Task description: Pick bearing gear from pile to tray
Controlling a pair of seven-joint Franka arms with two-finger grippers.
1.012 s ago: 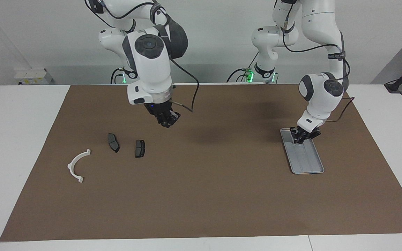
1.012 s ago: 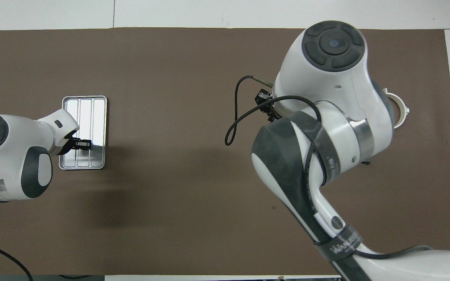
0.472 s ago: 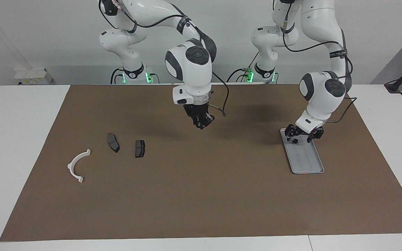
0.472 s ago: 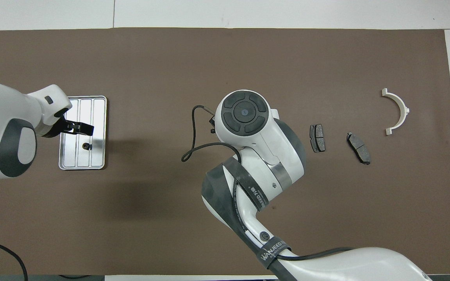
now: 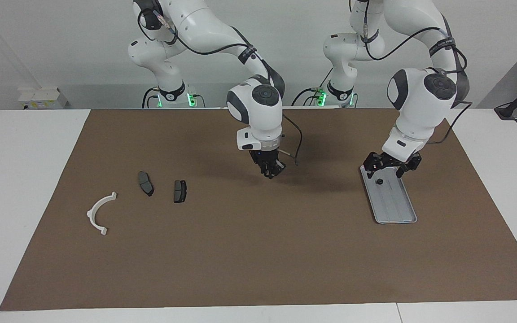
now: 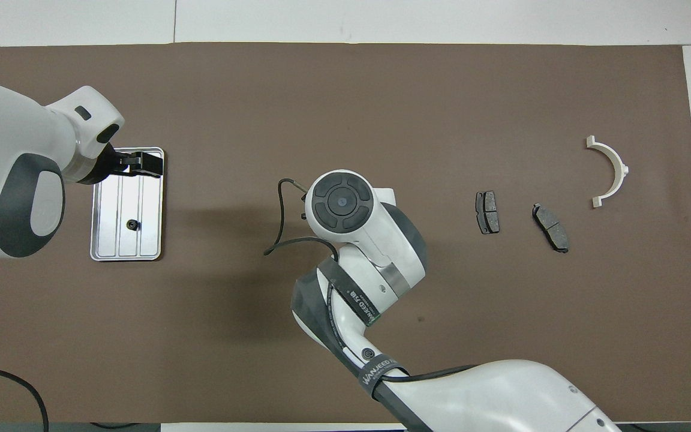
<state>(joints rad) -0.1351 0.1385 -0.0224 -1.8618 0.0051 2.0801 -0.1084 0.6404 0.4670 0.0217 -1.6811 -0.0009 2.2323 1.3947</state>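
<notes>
The silver tray (image 5: 395,220) lies on the mat toward the left arm's end; it also shows in the overhead view (image 6: 125,257). A small black round piece (image 5: 379,181) lies in its end nearer the robots, seen from above too (image 6: 132,225). My left gripper (image 5: 391,164) hangs open and empty high above the other end of the tray (image 6: 141,163). The pile lies toward the right arm's end: a white arc bracket (image 5: 100,213) (image 6: 609,171) and two dark brake pads (image 5: 146,183) (image 5: 180,191). My right gripper (image 5: 271,170) is low over the mat's middle, hidden under its wrist from above.
A brown mat (image 5: 258,260) covers most of the white table (image 5: 16,179). The right arm's elbow and forearm (image 6: 381,282) reach over the mat's middle. A small white box (image 5: 38,96) stands off the mat near the right arm's base.
The left gripper opened, left the small black piece in the tray and rose. The right gripper swept from beside the pile to the mat's middle and came lower.
</notes>
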